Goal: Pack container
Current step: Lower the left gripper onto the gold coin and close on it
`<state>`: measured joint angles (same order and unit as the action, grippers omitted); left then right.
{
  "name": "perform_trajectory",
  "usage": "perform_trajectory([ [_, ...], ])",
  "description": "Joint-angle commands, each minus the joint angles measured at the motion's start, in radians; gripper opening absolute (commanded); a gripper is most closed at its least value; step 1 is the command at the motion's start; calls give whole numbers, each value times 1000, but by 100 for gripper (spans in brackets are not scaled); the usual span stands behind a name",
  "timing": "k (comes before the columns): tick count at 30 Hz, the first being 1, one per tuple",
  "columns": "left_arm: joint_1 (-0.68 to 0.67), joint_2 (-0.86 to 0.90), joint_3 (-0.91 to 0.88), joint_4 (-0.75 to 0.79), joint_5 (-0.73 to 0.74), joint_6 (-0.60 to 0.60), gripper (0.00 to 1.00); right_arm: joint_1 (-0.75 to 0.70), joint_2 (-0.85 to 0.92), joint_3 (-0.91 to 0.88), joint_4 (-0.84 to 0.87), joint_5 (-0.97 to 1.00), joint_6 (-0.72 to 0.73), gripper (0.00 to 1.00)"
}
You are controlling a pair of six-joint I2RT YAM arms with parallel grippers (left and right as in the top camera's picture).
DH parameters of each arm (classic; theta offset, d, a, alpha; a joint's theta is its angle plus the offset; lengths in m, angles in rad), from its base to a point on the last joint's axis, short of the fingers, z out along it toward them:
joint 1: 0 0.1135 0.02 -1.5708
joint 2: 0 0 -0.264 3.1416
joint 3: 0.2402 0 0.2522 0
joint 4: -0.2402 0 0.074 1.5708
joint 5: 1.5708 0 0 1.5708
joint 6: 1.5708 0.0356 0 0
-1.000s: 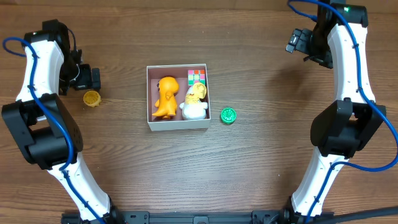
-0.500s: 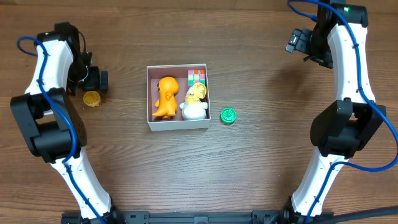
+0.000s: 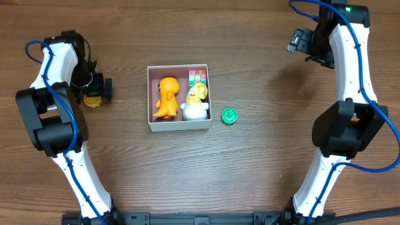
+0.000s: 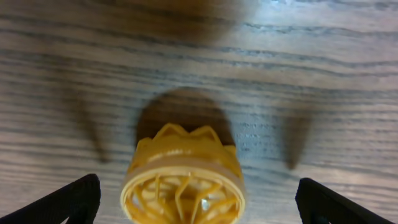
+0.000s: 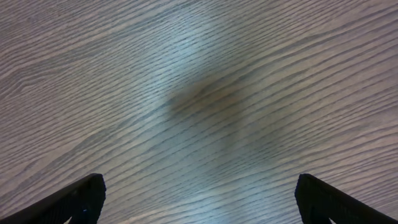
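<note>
The container [image 3: 180, 126] is a square white-walled box at mid-table. It holds an orange dinosaur toy [image 3: 166, 97], a white and yellow figure [image 3: 196, 104] and a colourful cube [image 3: 197, 77]. A green round toy [image 3: 229, 115] lies on the wood just right of it. At the left a yellow round toy [image 3: 92, 101] sits partly under my left gripper [image 3: 95, 91]. In the left wrist view that yellow toy [image 4: 183, 177] sits between the wide-open fingers [image 4: 78, 199], and no pad touches it. My right gripper [image 3: 301, 42] hangs open at the far right, over bare wood [image 5: 199, 106].
Blue cables run along both white arms. The left arm base [image 3: 47, 128] and right arm base [image 3: 347, 134] stand on either side of the container. Wood-grain table [image 3: 269, 175] surrounds everything.
My left gripper has swung right and down over the yellow round toy, which now sits between its open fingers. The right arm and the toys have not moved.
</note>
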<state>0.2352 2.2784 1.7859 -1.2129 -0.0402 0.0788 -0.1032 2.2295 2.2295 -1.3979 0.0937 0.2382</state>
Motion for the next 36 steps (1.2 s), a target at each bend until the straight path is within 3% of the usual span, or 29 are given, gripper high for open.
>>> perform_trajectory([
  [1,2,7,-6,11,15,11,100,0,-45,0,6,9,0,100],
  [28,13,7,-56,42,15,11,100,0,-45,0,6,9,0,100],
  [34,17,7,-56,47,15,11,78,0,-45,0,6,9,0,100],
  [36,17,7,-56,48,15,11,75,0,-45,0,6,9,0,100],
])
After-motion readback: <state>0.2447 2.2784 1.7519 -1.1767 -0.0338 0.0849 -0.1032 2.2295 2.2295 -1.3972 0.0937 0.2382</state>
